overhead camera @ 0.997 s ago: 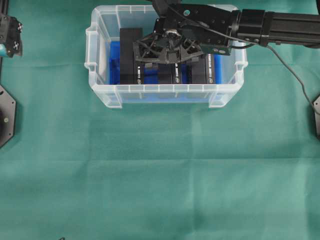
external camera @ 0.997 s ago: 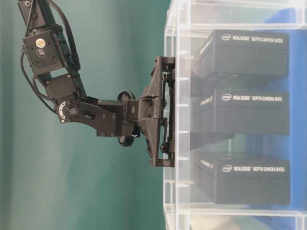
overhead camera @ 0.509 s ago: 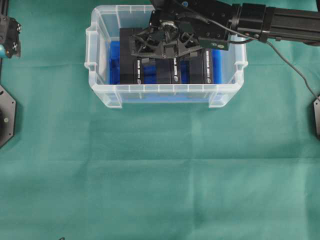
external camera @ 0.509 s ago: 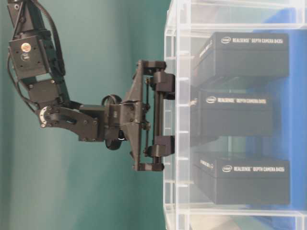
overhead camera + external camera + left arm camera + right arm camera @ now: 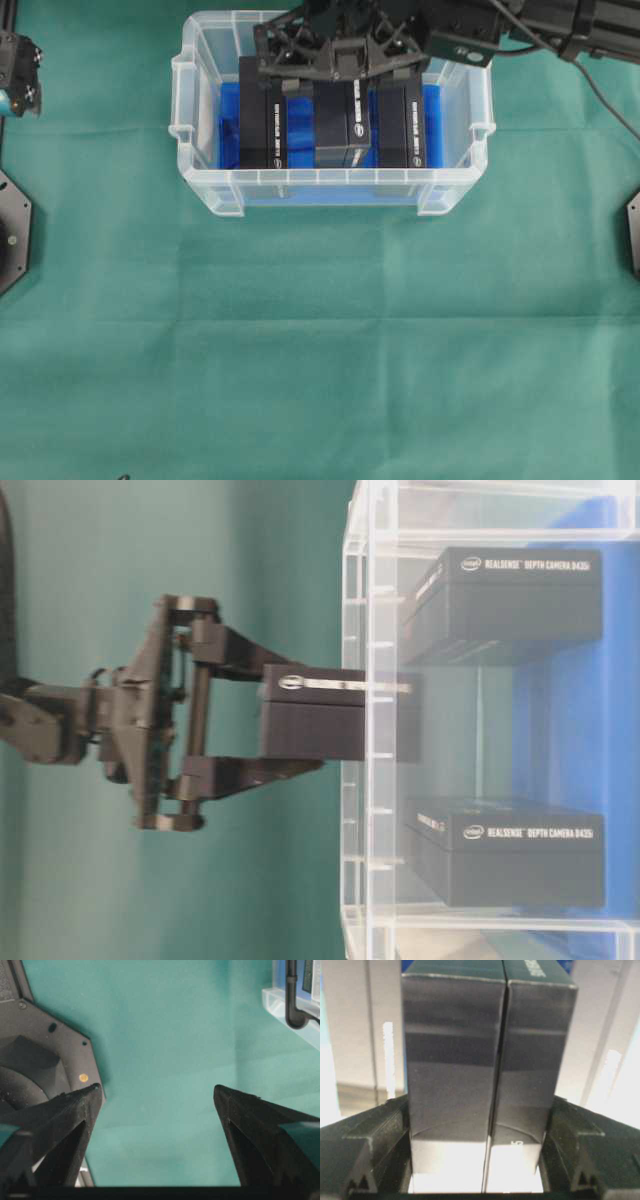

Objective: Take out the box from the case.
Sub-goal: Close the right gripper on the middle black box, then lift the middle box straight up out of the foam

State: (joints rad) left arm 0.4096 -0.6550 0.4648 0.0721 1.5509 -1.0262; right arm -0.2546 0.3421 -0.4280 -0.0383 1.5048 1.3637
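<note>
The case is a clear plastic bin at the back of the green table, its bottom lined with blue cloth. My right gripper is shut on the middle black box. In the table-level view that box is partly out past the case's rim, held in the right gripper. The right wrist view shows the box pinched between both fingers. Two more black boxes stand inside. My left gripper is open over bare cloth.
The left arm's base and the right arm's base sit at the table's side edges. A cable trails from the right arm. In the left wrist view the case's corner lies far right.
My right gripper has risen from the case with the middle box in its fingers, and the box now sticks out past the rim. The left gripper has not moved.
</note>
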